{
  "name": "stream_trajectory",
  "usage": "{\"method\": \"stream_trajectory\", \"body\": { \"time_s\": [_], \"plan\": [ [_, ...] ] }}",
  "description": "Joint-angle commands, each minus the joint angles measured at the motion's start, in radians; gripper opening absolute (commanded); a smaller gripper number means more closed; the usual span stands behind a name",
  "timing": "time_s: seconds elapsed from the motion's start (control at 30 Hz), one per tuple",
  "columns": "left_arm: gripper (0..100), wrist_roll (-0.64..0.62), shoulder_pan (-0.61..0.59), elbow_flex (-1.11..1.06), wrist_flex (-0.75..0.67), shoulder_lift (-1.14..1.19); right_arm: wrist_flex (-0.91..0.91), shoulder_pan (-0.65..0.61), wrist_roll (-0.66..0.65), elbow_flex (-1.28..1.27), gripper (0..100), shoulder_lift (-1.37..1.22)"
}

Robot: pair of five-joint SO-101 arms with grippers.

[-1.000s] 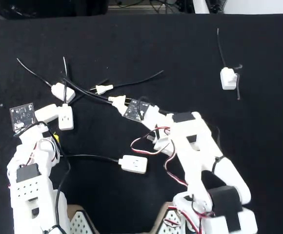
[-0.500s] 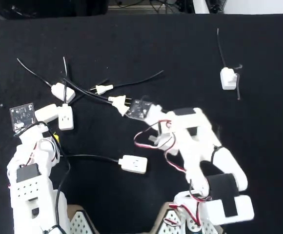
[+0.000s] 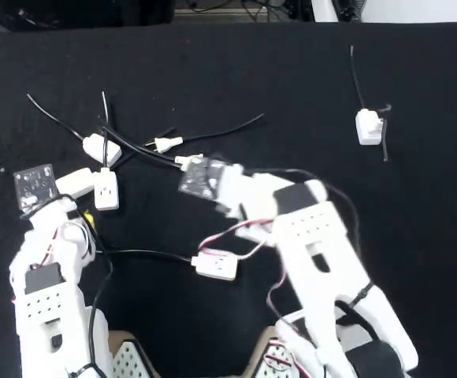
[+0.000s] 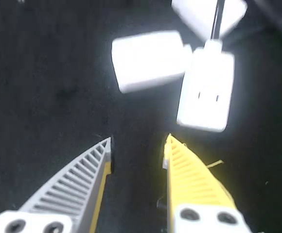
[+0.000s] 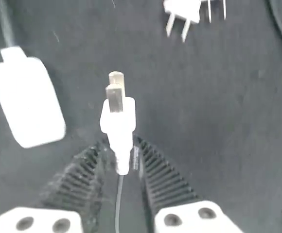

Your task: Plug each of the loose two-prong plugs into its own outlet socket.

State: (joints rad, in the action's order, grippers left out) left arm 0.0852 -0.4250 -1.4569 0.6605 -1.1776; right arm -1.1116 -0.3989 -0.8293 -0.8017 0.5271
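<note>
Closest to the bases, the front socket (image 3: 217, 265) lies with nothing in it. Left of the front socket, your left gripper (image 4: 136, 143) hovers over the table (image 3: 291, 79), its jaws a narrow gap apart and empty. It has hardly stirred in the last second. Just ahead of it sits a second socket (image 4: 204, 94) with bare slots, touching a white block (image 4: 148, 60).

Beyond the front socket is where things changed. Your right arm (image 3: 315, 236) has swung its forearm round from the right and stretched forward. The right gripper (image 5: 119, 145) has closed on the plug (image 5: 116, 111) that lay there and carried it a little leftward. Its jaws now pinch that plug by the body, with the prongs pointing straight ahead and the cord (image 5: 117, 204) trailing back between them. The plug itself has been lifted off the table. I take that to mean the grasp is made and the carry to a socket comes next. Neither nearby socket has a plug in it yet.

Farther beyond the front socket lies another loose plug (image 3: 165, 144), and well off to the far right is a third socket (image 3: 368, 126).
</note>
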Motion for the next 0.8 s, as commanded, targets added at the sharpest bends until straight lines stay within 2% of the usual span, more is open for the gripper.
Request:
{"method": "stream_trajectory", "body": {
  "time_s": [0.0,0.1,0.2,0.33,0.5,0.77],
  "plan": [
    [18,-0.008,0.025,0.217,0.058,-0.009,0.098,-0.137,0.192,0.067,1.1,0.041],
    [18,-0.021,0.091,0.351,0.164,-0.009,0.256,-0.213,0.258,0.022,1.1,0.041],
    [18,-0.107,0.18,0.432,0.262,-0.009,0.442,-0.253,0.345,-0.073,1.1,0.041],
    [18,-0.172,0.265,0.432,0.285,-0.009,0.608,-0.259,0.434,-0.196,1.1,0.048],
    [18,-0.176,0.32,0.377,0.244,-0.009,0.655,-0.261,0.443,-0.231,1.1,0.042],
    [18,-0.176,0.495,0.371,0.25,-0.009,0.657,-0.261,0.443,-0.231,1.1,0.042]
  ]
}}
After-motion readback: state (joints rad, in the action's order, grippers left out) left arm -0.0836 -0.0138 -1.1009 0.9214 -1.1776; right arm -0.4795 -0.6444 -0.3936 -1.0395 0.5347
